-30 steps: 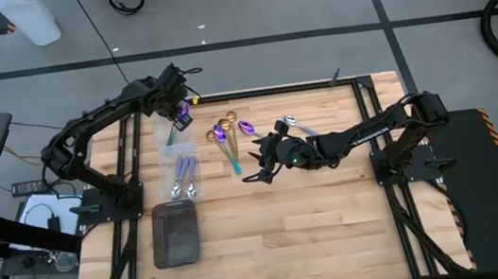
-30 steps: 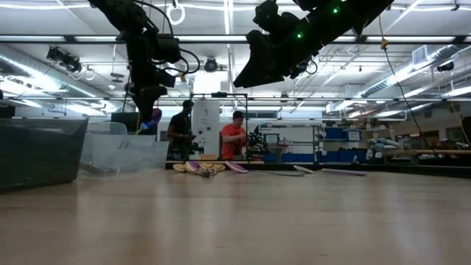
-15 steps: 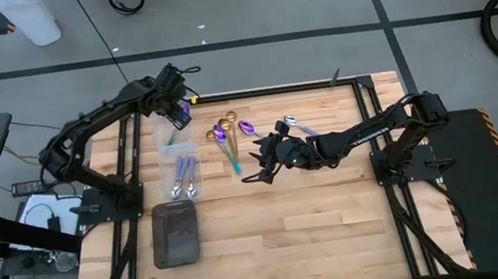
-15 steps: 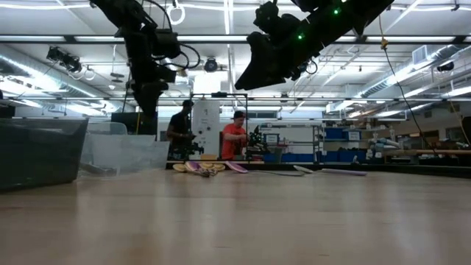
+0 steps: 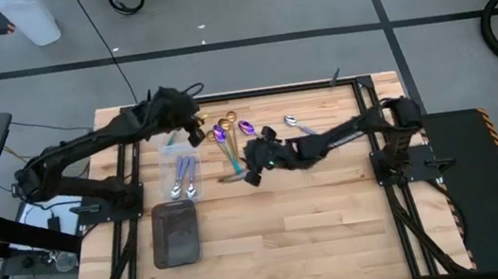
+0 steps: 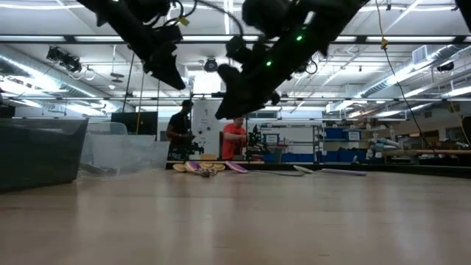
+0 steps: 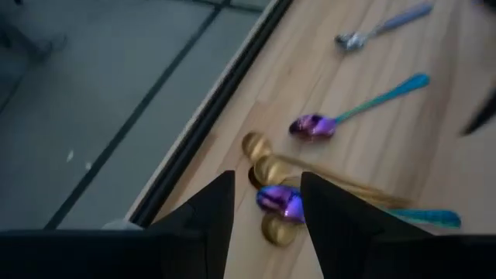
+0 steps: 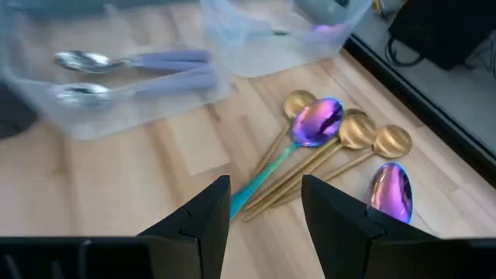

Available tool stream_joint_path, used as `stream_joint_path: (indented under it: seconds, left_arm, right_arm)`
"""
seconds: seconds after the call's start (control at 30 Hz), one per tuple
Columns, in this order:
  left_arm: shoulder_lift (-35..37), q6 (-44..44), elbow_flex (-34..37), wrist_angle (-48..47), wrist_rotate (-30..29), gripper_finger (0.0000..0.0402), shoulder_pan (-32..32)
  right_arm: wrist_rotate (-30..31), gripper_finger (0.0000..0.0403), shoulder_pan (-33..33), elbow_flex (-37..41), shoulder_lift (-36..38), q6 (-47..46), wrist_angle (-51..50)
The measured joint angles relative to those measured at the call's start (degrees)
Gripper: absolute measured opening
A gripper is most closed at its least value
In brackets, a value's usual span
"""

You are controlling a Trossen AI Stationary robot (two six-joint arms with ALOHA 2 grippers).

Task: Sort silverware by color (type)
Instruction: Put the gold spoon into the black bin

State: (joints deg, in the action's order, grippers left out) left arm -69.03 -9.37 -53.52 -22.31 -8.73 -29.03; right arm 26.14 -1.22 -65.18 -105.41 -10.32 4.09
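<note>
High view: your left gripper (image 5: 198,124), now spread and empty after dropping a purple spoon in the bin (image 5: 179,167), swings toward the spoons (image 5: 226,131) beside it, right gripper (image 5: 250,163) spread close by.

Left claw (image 5: 199,119) and right claw (image 5: 247,165) both gape, empty.

gold spoons (image 8: 358,133): gold
iridescent spoon (image 8: 316,122): purple bowl, teal handle
bench (image 8: 139,186): pale wood
fingers (image 8: 203,217): black
</note>
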Motion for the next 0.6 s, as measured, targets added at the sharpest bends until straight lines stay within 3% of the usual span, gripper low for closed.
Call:
stream_joint_path:
  seconds: [0.33,0.6]
  left_arm:
    - [10.7,3.5,10.9,9.0,-0.2,0.0157,5.0]
    - [14.5,6.2,13.8,11.2,-0.2,0.0157,8.4]
  right_arm:
    - [-6.3,0.0169,-8.0,-10.0,-11.3,-2.7,-3.9]
    - [-6.6,0.0169,-10.0,-19.1,-20.0,-4.3,-9.3]
